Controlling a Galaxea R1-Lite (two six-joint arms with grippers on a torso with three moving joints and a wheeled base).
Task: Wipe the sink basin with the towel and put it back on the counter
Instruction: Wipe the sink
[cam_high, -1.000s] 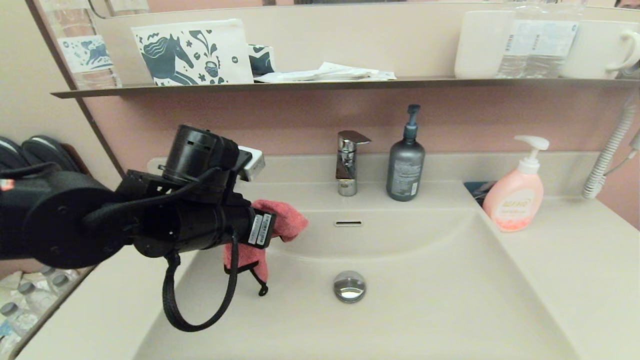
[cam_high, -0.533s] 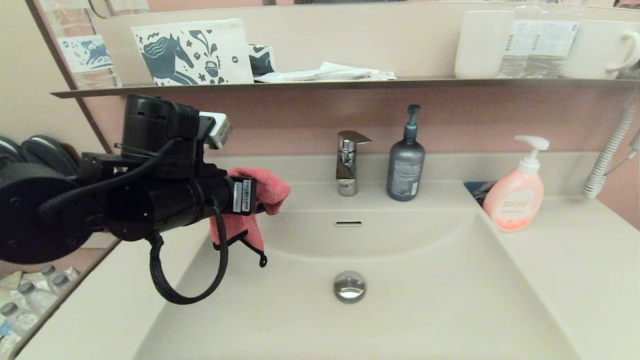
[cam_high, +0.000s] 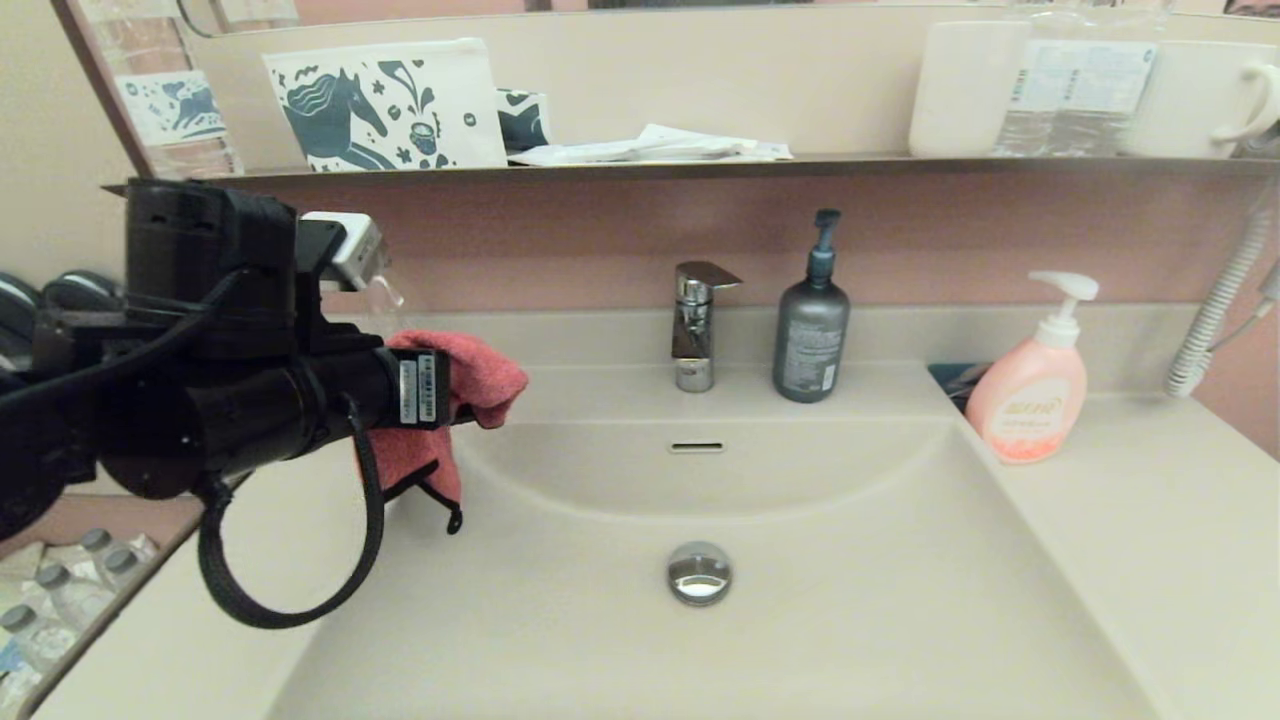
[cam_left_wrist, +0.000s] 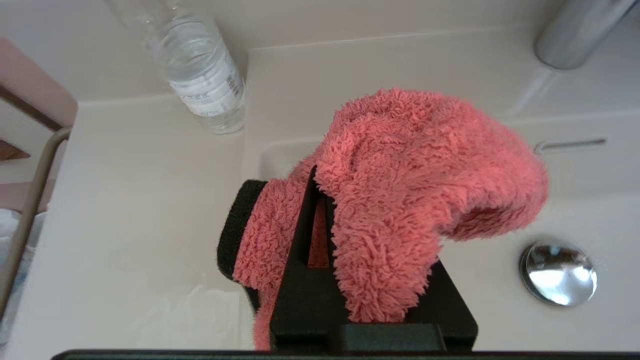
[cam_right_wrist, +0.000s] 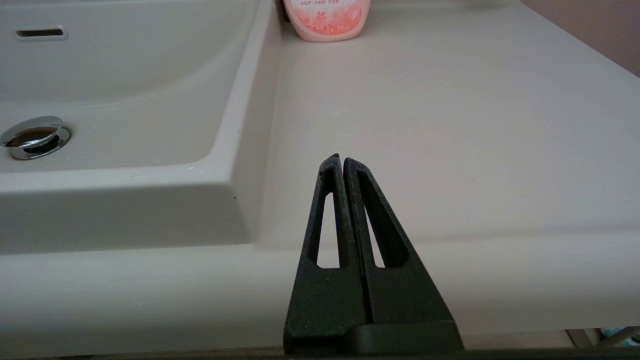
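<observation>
The tips of the left gripper (cam_left_wrist: 320, 200) are covered by the towel (cam_left_wrist: 400, 200), so only one black finger (cam_left_wrist: 305, 235) is seen poking out. In the head view the fingers are hidden behind the arm's black body and the towel (cam_high: 470, 375). Part of the counter (cam_high: 250, 560) on the left is blocked by that arm. The water bottle (cam_left_wrist: 200, 70) is cut off at the picture's edge, and its cap is not seen. The tap (cam_left_wrist: 575, 30) is cut off too. The small words on the pink soap bottle (cam_high: 1025, 405) cannot be read. The right gripper (cam_right_wrist: 343, 165) is not seen in the head view.
</observation>
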